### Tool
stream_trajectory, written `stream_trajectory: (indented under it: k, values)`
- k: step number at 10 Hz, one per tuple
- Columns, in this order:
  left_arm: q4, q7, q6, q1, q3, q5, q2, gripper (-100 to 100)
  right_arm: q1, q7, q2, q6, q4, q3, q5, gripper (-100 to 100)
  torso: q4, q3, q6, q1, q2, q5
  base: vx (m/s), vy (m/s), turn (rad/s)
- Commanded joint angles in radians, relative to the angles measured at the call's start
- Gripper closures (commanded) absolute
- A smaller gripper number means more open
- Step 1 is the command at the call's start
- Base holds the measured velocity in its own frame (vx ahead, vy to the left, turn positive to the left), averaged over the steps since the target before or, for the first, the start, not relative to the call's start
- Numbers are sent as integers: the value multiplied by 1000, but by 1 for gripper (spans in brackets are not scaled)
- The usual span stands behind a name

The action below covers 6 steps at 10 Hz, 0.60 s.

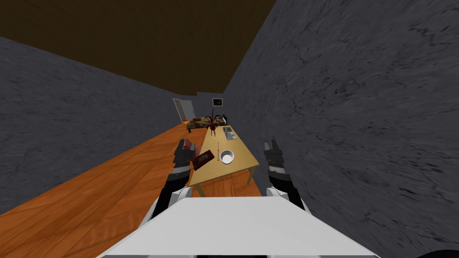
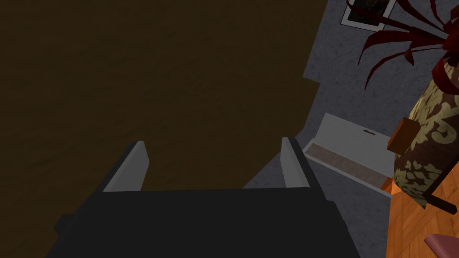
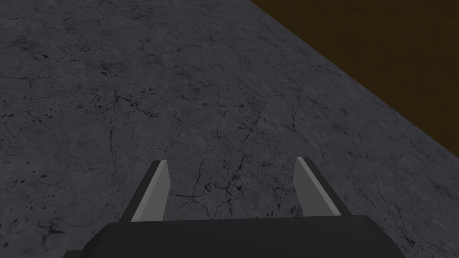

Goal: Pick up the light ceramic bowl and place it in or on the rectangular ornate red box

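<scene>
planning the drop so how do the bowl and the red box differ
The bowl is round and white; the box is rectangular and dark red. The bowl sits in from the edges of the table; the box lies at its left edge, turned askew. Both rest on the near end of the wooden table.

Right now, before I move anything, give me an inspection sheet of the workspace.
Surface: wooden table, things on its top.
Job's things: white bowl upright on the table; dark red box beside it, near the left edge.
Clutter: thin stick between them; red-leaved plant farther back.
Grippers: left gripper open, by the box; right gripper open, right of the table.
Cables: nothing seen.
Surroundings: grey wall, wooden floor, far door.
</scene>
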Motion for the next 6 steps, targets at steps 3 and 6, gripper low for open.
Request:
stream_trajectory:
  k: [3, 6]
  values:
    - [27, -12, 76, -38, 2, 15, 49, -100, 0, 0, 0, 0, 0, 0, 0, 0, 0, 0, 0, -3, 0, -1, 0, -47, 20]
    - [64, -27, 169, -84, 6, 29, 88, -100, 0, 0, 0, 0, 0, 0, 0, 0, 0, 0, 0, -5, 1, -1, -16, -71, 13]
